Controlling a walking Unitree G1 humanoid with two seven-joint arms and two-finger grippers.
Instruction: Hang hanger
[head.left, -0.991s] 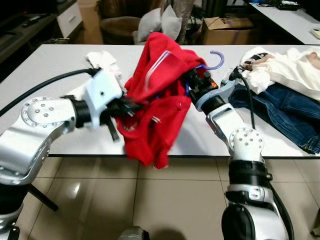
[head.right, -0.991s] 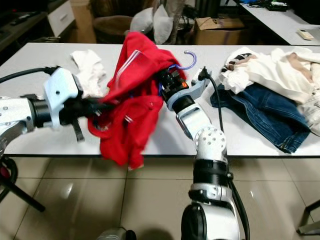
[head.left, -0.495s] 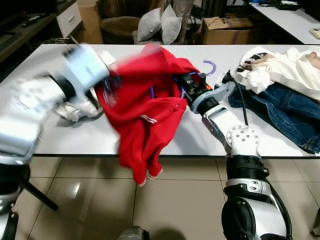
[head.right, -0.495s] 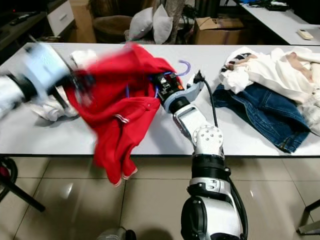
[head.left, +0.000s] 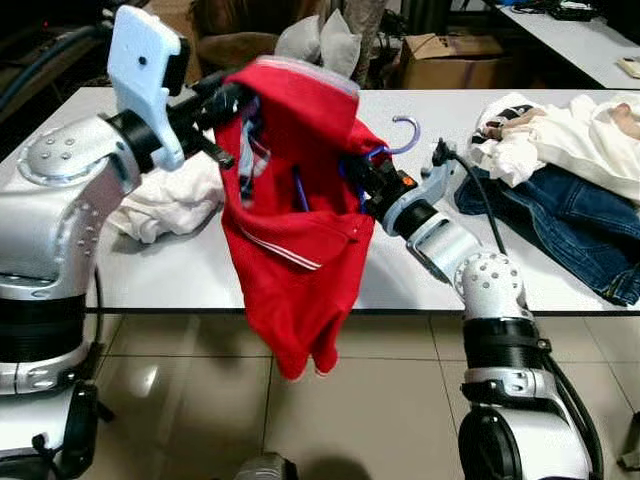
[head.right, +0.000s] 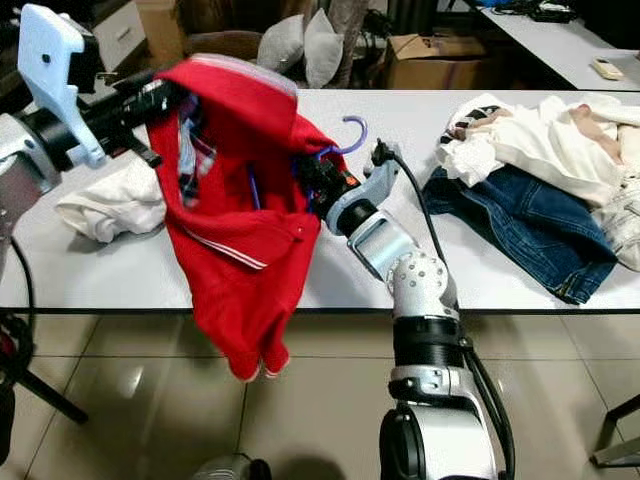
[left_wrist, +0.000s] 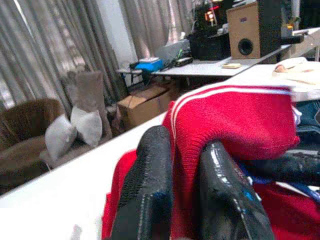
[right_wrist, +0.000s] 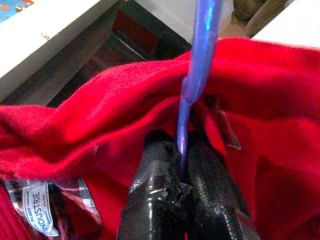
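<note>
- Hanging in the air over the front edge of the desk (head.left: 150, 275), the red garment (head.left: 295, 250) is lifted clear, its lower part drooping past the edge toward the floor.
- Left tool (left_wrist: 175, 195), at ten o'clock of the garment, is clenched on its red collar edge.
- Right tool (right_wrist: 179, 167), at three o'clock, pinches the purple hanger (head.left: 400, 135) by its neck; the hook pokes out above.
- Judging by this, the hanger looks partly threaded inside; seating the shoulders and hanging it remain.
</note>
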